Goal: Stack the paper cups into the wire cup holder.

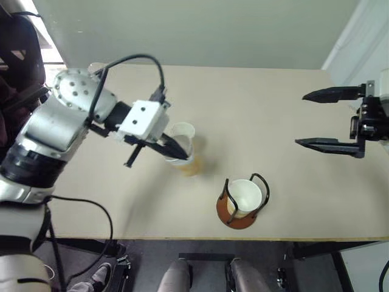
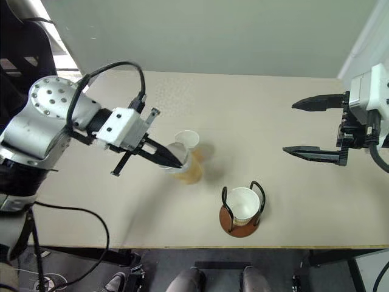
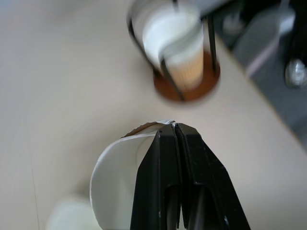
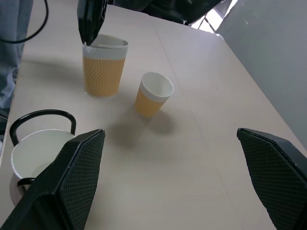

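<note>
Left gripper (image 3: 176, 132) pinches the rim of a cup (image 4: 104, 64), held clear of the table (image 1: 273, 109). Right gripper (image 1: 315, 119) hangs wide open, empty, far right. Another cup (image 4: 153, 94) stands just beyond; a third (image 1: 245, 196) sits in the holder (image 1: 240, 218) near the front edge.

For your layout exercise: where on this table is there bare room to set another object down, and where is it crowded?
Bare: the far table beyond the standing cup, and the stretch between the wire cup holder and the open right end effector. Crowded: the middle, where the left end effector pinches a cup beside the standing one.
</note>
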`<action>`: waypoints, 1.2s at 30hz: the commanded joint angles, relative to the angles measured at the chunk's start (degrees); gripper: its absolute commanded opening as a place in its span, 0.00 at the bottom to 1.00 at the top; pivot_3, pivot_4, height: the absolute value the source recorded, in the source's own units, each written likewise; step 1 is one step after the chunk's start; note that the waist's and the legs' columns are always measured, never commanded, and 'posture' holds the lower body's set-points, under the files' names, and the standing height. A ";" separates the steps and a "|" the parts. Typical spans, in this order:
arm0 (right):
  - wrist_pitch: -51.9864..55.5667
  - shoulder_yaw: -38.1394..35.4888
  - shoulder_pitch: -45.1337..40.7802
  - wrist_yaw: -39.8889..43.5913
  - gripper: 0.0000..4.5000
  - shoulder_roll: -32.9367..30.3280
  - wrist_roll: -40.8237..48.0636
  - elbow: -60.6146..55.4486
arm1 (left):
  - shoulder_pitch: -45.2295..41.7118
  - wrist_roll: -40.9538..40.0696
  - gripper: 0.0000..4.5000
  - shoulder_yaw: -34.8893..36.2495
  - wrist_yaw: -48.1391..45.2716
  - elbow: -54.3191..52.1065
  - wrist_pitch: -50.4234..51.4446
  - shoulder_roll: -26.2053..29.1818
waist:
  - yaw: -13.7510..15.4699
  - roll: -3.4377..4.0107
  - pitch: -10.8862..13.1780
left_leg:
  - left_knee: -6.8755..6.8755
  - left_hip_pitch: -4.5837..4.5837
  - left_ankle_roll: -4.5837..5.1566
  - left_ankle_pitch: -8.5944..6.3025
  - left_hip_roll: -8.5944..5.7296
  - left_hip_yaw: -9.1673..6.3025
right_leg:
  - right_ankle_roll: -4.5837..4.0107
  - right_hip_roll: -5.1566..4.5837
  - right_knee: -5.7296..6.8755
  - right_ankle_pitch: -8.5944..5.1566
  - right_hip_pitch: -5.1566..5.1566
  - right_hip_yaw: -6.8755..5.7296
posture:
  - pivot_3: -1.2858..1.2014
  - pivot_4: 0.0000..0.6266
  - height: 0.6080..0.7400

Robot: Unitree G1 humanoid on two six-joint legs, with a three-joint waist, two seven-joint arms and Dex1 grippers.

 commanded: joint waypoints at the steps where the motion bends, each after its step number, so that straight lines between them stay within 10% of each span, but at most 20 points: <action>1: -1.31 -1.52 -0.39 -1.34 1.00 0.03 -0.64 -1.18 | -5.21 -4.50 0.00 -0.54 -1.92 1.88 1.54 -4.52 | 0.19 -0.02 0.01 | 0.01 -0.01 0.00 0.00 0.00 0.00 | 0.04 0.00 -0.03 -0.01 0.00 0.00 | 0.52 0.24 1.00; 20: 4.02 -12.26 10.08 -6.77 1.00 -1.72 1.05 -11.38 | -25.62 -14.40 0.00 -27.06 -1.92 13.21 -18.72 -14.81 | 1.16 -0.13 0.09 | 0.20 -0.34 0.10 -0.04 0.01 0.08 | 0.61 -0.04 -0.73 0.15 0.12 0.05 | 0.52 0.24 1.00; 36: 6.62 -16.40 13.47 -8.47 1.00 -2.28 1.58 -14.20 | -29.08 -16.74 0.00 -33.00 -1.92 16.31 -24.92 -17.98 | 1.38 -0.12 0.10 | 1.05 -0.71 0.38 -0.21 -0.05 0.13 | 0.96 -0.06 -0.71 0.33 0.13 0.06 | 0.52 0.24 1.00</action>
